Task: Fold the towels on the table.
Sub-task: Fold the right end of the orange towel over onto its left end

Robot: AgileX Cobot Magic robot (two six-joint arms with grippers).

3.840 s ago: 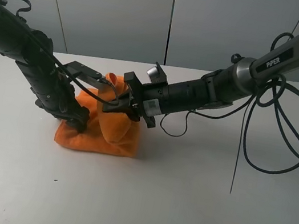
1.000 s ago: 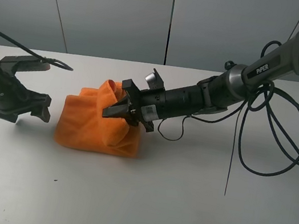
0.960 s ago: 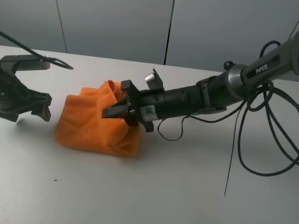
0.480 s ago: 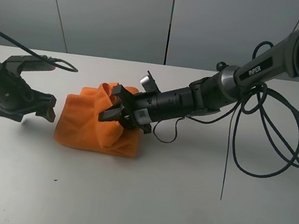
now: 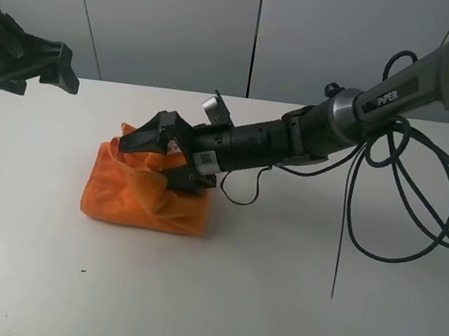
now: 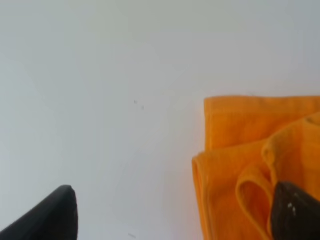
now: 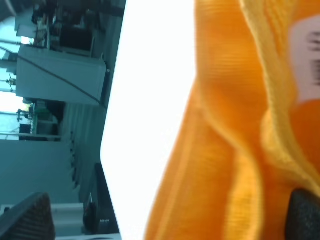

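The towel (image 5: pixel 143 197) is a bright orange cloth lying in a rumpled, partly folded heap on the white table (image 5: pixel 251 312). My right gripper (image 5: pixel 152 162) reaches across from the right and rests over the heap's top, open, one finger (image 5: pixel 145 137) above the cloth and the other low against it. Its wrist view fills with orange folds (image 7: pixel 220 125) and a white label (image 7: pixel 306 55); the right gripper (image 7: pixel 167 222) holds nothing. My left gripper (image 5: pixel 30 64) hangs raised at the far left, well off the cloth. In its wrist view the left gripper (image 6: pixel 175 212) is open, with the towel (image 6: pixel 240 165) off to the right.
Black cables (image 5: pixel 392 206) loop down from the right arm onto the table's right side. A grey panelled wall (image 5: pixel 258 26) stands behind the table's far edge. Bare white tabletop (image 6: pixel 100 75) stretches left of the cloth.
My right gripper has opened, letting go of the raised cloth fold, which now lies lower on the heap. The left arm has risen from the tabletop to the upper left.
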